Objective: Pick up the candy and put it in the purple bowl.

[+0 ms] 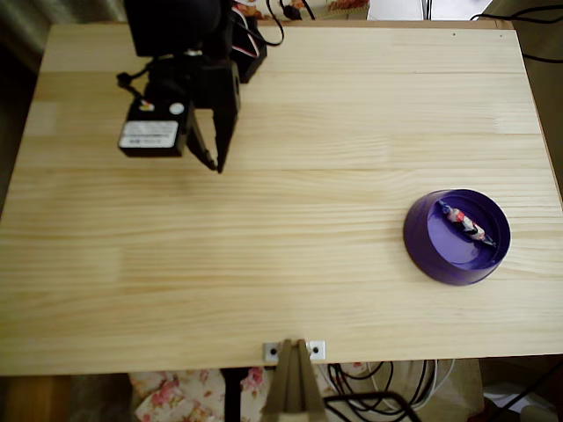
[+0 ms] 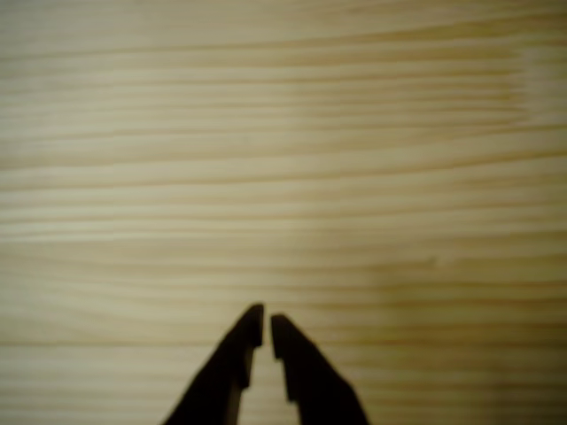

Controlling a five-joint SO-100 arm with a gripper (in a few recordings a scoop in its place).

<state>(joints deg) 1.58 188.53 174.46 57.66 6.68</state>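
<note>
While the candy (image 1: 464, 222) lies inside the purple bowl (image 1: 422, 239) near the table's (image 1: 308, 290) right edge in the overhead view, the gripper (image 1: 215, 163) hangs far left, well apart. Its jaws are almost pressed together, holding nothing, over bare wood.

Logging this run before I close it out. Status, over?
Gripper shut and empty, over bare wooden table, upper left in the overhead view. Candy lying inside purple bowl, lower right. Nothing in the way.
</note>
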